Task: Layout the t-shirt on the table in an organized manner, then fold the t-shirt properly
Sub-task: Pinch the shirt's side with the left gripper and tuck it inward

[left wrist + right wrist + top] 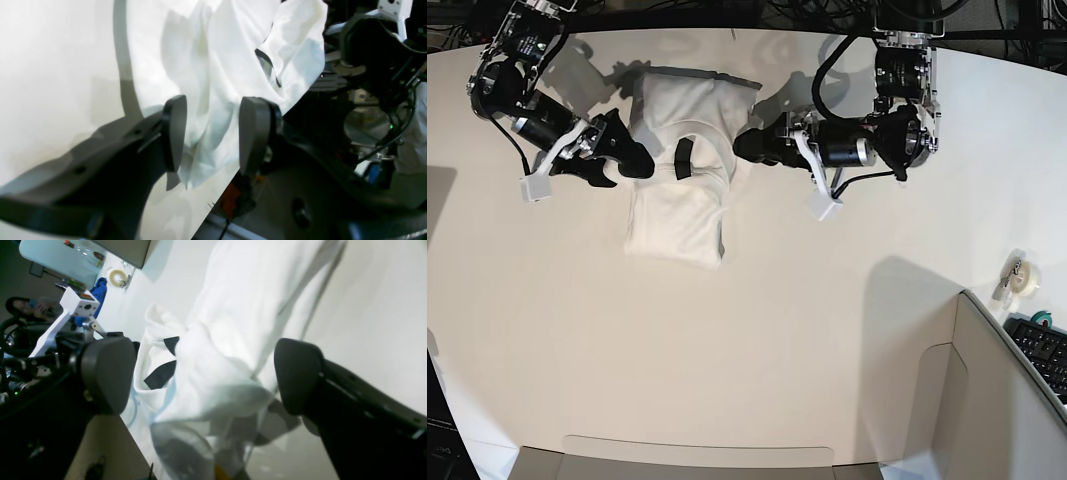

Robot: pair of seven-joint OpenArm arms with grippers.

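The white t-shirt lies bunched and partly folded on the white table near its far edge, with its dark neck label showing. My right gripper sits at the shirt's left side in the base view. In its wrist view the right gripper stands wide open, with a mound of shirt and the label between its fingers. My left gripper is at the shirt's right side. In the left wrist view this gripper is open, its fingers apart around a fold of shirt.
A grey box-like panel stands at the lower right. A tape roll and a keyboard lie beside it. The table's far edge runs just behind the shirt, with cables and arm bases beyond it.
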